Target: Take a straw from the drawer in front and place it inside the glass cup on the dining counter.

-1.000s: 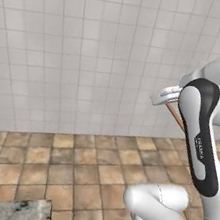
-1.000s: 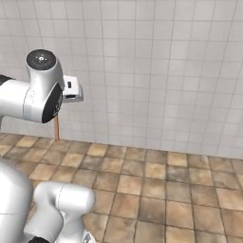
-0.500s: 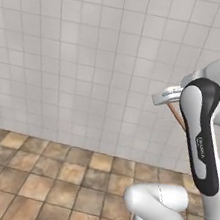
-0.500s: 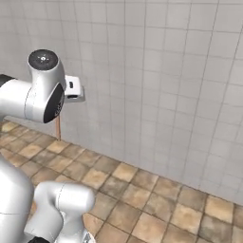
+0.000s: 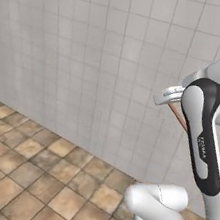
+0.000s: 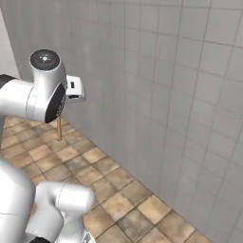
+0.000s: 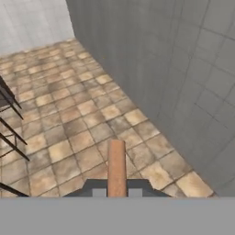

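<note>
The fingers [image 7: 116, 193] were pinched on the straw [image 7: 116, 167], which projected straight out from between the 2 dark tips in the hand view. In the left base view the straw [image 5: 178, 117] appeared as a thin orange-tan line slanting down behind the dark forearm cover, just below the hand's pale flange. In the right base view it [image 6: 59, 129] hung nearly vertical beneath the wrist, its lower end clear of the floor. The arm [image 5: 202, 132] was raised, with the hand held well above the floor. Below the hand lay the brown tiled floor [image 7: 69, 114]. Thin dark bars [image 7: 10, 133], too partial to identify, crossed the left edge of the hand view. Beyond the floor stood a grey tiled wall [image 6: 190, 95], meeting the floor along a diagonal line.
</note>
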